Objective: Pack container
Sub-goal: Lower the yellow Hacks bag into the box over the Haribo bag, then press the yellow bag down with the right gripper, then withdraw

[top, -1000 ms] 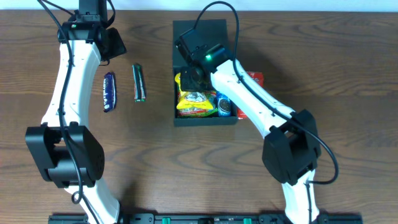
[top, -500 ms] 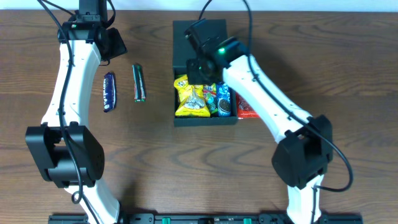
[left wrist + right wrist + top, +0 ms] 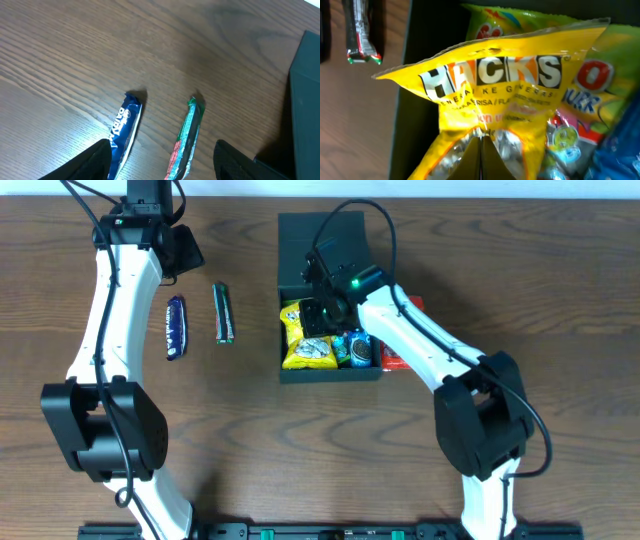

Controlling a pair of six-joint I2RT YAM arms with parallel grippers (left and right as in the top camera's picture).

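My right gripper (image 3: 317, 318) hangs inside the dark teal-green matte square box (image 3: 330, 375), fingers pressed together against a yellow crinkly snack packet (image 3: 490, 100). My left gripper (image 3: 161, 155) is spread wide and empty. The box sits far-centre on the brown wooden table (image 3: 520, 280), flap lid back. It looks rigid, light and grippy, so I would pinch a side wall's rim.

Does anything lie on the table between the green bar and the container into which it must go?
Nothing visible does: only bare wood lies between the green bar and the container. Over the opening, however, the right gripper is shut on the yellow bag, so that near side is occupied.
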